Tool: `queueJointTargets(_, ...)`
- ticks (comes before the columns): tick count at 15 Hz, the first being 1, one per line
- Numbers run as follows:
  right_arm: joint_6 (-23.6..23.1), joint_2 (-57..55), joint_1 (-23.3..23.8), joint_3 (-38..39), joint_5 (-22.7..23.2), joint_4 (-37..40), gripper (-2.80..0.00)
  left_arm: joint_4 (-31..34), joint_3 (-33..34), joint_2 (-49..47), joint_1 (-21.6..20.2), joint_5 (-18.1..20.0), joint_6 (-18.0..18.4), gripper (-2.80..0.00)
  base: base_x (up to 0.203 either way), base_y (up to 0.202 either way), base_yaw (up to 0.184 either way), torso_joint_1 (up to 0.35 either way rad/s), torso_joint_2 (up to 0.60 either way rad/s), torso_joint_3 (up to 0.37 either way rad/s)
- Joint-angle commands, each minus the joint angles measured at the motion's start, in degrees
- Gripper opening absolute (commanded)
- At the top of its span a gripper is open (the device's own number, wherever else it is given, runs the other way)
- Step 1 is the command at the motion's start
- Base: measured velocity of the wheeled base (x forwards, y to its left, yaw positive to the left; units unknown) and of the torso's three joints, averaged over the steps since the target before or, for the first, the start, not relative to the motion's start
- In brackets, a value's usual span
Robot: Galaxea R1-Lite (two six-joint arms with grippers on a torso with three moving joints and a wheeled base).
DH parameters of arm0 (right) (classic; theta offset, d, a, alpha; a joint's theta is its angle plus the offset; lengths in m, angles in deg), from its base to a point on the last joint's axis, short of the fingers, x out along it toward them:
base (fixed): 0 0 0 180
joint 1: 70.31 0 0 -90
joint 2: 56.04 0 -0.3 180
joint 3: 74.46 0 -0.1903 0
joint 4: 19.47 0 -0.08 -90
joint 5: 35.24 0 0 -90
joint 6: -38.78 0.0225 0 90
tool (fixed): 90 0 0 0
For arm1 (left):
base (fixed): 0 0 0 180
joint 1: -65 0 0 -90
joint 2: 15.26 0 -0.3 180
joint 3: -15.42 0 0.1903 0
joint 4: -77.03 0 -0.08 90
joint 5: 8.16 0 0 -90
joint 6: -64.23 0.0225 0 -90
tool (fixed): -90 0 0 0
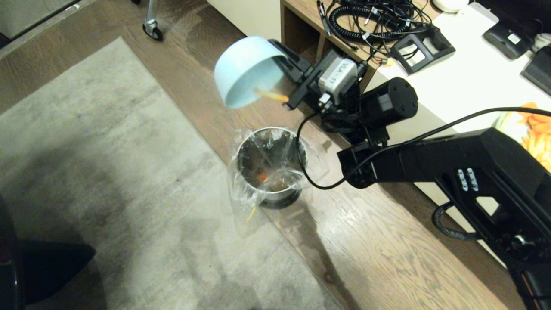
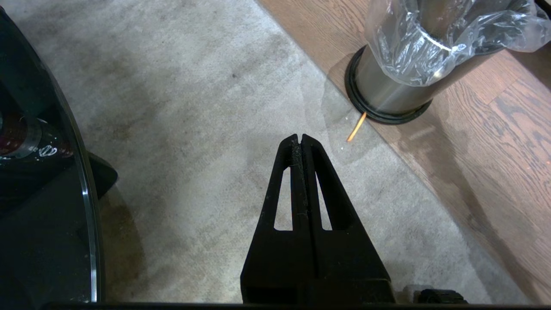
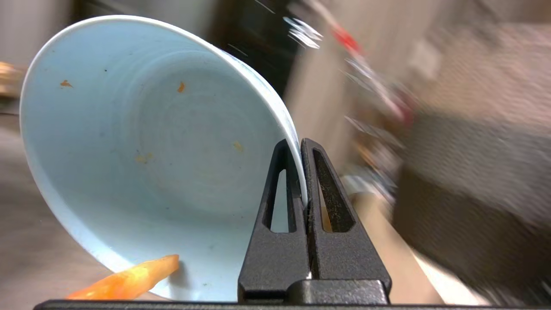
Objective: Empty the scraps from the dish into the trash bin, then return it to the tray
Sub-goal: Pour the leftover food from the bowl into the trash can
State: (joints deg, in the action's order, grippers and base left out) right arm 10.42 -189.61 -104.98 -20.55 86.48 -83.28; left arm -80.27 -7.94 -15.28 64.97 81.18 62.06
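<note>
My right gripper (image 1: 284,58) (image 3: 297,144) is shut on the rim of the dish (image 1: 245,69) (image 3: 142,142), one finger inside and one outside. The dish hangs tipped on its side, above and just behind the trash bin (image 1: 269,165) (image 2: 387,86). One orange carrot stick (image 1: 271,95) (image 3: 129,280) clings to its lower rim, and only small specks remain inside. Scraps (image 1: 262,176) lie in the bin's clear liner. Another thin stick (image 1: 251,214) (image 2: 356,127) lies on the floor by the bin's base. My left gripper (image 2: 300,137) is shut and empty, well above the carpet. The tray is out of view.
A white table (image 1: 473,64) at the right carries a pale-green plate of orange pieces (image 1: 533,133) and black devices. A wooden shelf with coiled cables (image 1: 370,21) stands behind the bin. Grey carpet (image 1: 107,172) covers the left; a dark glossy surface borders it.
</note>
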Motion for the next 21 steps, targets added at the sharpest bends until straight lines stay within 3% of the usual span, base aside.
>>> queueJointTargets(1, -0.1, 0.2, 0.1, 0.2, -9.7, -0.5, -2.8, 0.0, 0.0, 0.0, -0.1, 0.0, -0.1, -2.8, 0.0, 0.0, 0.0, 0.0, 0.0, 0.0)
queueJointTargets(4, -0.1, 0.7, -1.3, 0.2, -18.4, -0.2, -2.8, 0.0, 0.0, 0.0, -0.1, 0.0, 0.0, -2.8, 0.0, 0.0, 0.0, 0.0, 0.0, 0.0)
queueJointTargets(9, -2.6, 2.4, -1.2, 5.4, -22.3, -0.3, -2.8, 0.0, 0.0, 0.0, -0.1, 0.0, 0.0, -2.8, 0.0, 0.0, 0.0, 0.0, 0.0, 0.0)
queueJointTargets(13, -4.1, 4.9, -1.3, 12.3, -22.4, -0.5, -2.8, 0.0, 0.0, 0.0, -0.1, 0.0, 0.0, -2.8, 0.0, 0.0, 0.0, 0.0, 0.0, 0.0)
queueJointTargets(17, -5.8, 8.1, -1.3, 24.3, -22.3, -0.4, -2.8, 0.0, 0.0, 0.0, -0.1, 0.0, 0.0, -2.8, 0.0, 0.0, 0.0, 0.0, 0.0, 0.0)
queueJointTargets(21, -13.5, 10.1, -1.4, 33.6, -22.2, 0.9, -2.8, 0.0, 0.0, 0.0, 0.0, 0.0, 0.0, -2.8, 0.0, 0.0, 0.0, 0.0, 0.0, 0.0)
